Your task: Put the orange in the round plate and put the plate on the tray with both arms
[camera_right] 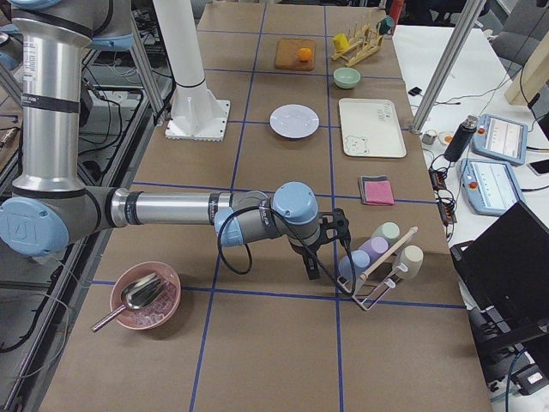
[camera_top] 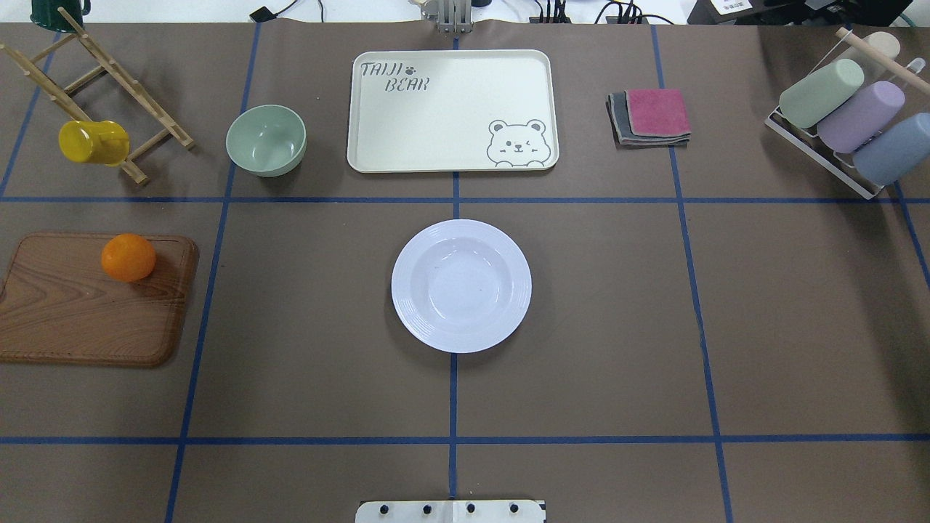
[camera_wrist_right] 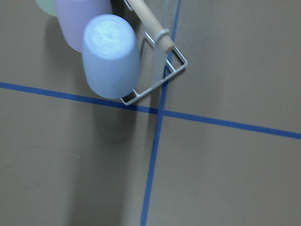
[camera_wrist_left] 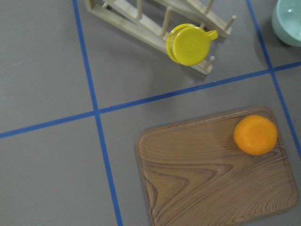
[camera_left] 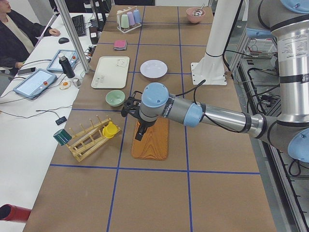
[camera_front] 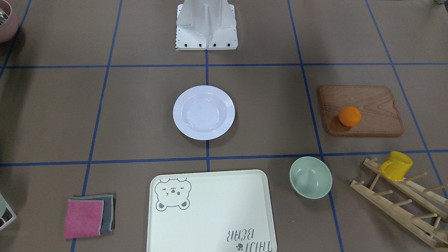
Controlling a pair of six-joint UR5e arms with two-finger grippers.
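The orange [camera_top: 128, 256] sits on a brown wooden board [camera_top: 87, 301] at the table's left, also seen in the left wrist view [camera_wrist_left: 255, 135]. The empty white round plate [camera_top: 461, 285] lies at the table's centre. Beyond it, the cream bear tray [camera_top: 450, 109] is bare. My left gripper [camera_left: 139, 134] hangs over the board, showing only in the left side view, and is open. My right gripper [camera_right: 310, 268] hovers beside the cup rack [camera_right: 377, 257] at the far right, showing only in the right side view, and is open too.
A pale green bowl [camera_top: 266, 139] stands left of the tray. A yellow mug [camera_top: 93, 142] hangs on a wooden rack [camera_top: 87, 87]. Folded pink and grey cloths [camera_top: 650, 116] lie right of the tray. A pink bowl [camera_right: 146, 296] holds utensils. A person [camera_left: 17, 34] sits at a side desk.
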